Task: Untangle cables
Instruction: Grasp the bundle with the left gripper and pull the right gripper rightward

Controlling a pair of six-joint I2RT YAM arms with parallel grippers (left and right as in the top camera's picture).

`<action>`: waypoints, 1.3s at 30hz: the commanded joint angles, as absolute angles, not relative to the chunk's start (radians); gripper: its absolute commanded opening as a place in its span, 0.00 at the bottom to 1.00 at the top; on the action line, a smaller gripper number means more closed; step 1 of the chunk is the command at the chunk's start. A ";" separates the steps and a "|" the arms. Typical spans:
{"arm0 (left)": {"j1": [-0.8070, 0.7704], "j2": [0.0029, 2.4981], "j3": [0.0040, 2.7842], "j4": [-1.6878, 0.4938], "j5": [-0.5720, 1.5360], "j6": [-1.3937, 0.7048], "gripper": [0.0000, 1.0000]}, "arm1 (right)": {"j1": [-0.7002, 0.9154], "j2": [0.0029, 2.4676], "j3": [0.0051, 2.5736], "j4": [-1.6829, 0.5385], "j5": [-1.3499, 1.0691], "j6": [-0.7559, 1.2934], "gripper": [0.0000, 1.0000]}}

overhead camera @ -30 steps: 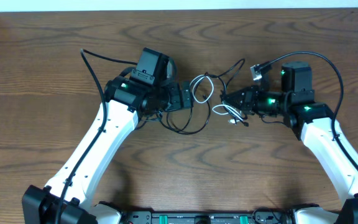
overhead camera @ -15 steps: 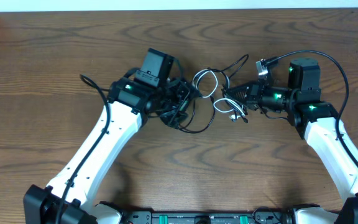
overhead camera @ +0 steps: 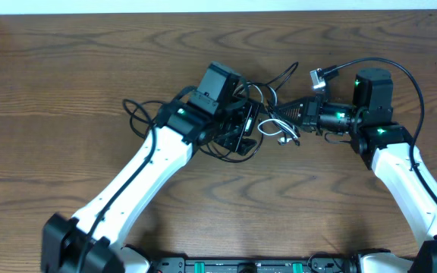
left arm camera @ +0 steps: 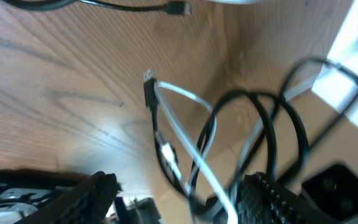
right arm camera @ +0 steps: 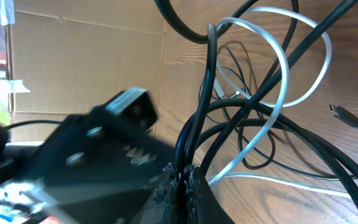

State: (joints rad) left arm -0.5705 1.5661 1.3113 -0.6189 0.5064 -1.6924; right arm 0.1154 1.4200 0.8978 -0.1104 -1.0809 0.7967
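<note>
Thin looping cables (overhead camera: 278, 130), black ones and one white, are hanging tangled from the right pincer above mid-tabletop (overhead camera: 67, 61). The right pincer (right arm camera: 182, 180) is pinching black strands, and the left pincer (left arm camera: 185, 200) is gaping around others.

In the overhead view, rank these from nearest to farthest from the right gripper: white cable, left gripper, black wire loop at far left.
From the right gripper, shut on black cables:
1. white cable, beside its tips.
2. left gripper, further left.
3. black wire loop, far left.

Tangled cables (overhead camera: 278, 127) block the table (overhead camera: 67, 61) centre; edges free.
</note>
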 commanded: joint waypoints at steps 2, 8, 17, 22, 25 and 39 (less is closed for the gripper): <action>-0.571 1.644 1.326 -0.543 0.490 -1.753 0.70 | 0.112 1.416 0.914 -0.104 -1.115 0.800 0.01; -0.571 1.693 1.326 -0.484 0.524 -1.771 0.40 | 0.112 1.416 0.914 -0.104 -1.114 0.799 0.01; -0.542 1.691 1.326 -0.484 0.542 -1.606 0.08 | 0.112 1.416 0.914 -0.105 -1.104 0.767 0.01; -0.471 1.682 1.326 -0.484 0.671 -1.265 0.08 | 0.112 1.416 0.913 -0.144 -1.037 0.696 0.01; -0.430 1.674 1.326 -0.484 0.763 -1.150 0.07 | 0.112 1.416 0.913 -0.170 -0.994 0.679 0.01; -0.316 1.657 1.326 -0.345 1.181 -0.974 0.08 | 0.112 1.416 0.913 -0.401 -0.640 0.494 0.01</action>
